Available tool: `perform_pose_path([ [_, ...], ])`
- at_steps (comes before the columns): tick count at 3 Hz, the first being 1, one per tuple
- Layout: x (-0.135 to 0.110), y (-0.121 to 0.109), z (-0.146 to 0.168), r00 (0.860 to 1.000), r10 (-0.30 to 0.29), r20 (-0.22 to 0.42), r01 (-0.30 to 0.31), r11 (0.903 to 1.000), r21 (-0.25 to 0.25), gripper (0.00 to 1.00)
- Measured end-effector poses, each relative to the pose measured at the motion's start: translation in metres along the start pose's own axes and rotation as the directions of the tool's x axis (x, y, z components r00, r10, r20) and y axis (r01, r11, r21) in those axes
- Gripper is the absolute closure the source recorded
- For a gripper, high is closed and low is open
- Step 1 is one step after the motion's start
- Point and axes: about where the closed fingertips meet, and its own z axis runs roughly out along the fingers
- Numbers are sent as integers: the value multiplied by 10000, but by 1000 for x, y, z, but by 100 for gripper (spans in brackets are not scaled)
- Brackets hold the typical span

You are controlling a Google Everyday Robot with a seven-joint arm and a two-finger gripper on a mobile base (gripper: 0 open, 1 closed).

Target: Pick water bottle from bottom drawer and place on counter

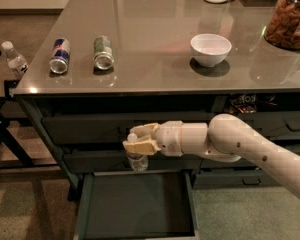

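Above the open bottom drawer [135, 204] — pincer [136, 139] grips water bottle [138, 162].

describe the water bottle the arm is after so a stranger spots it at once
Below the grey counter, the bottom drawer stands open. Above it the robot's tool grips the water bottle: clear, white-capped, like the other bottle standing beyond the counter's left end.
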Motion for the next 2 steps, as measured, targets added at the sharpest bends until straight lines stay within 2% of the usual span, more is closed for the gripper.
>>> perform_pose_path([
  [1,0,0,0,10000,3,4,-3,10000,-8,100],
  [2,-25,1,-15,9996,-234,186,232,9997,113,100],
])
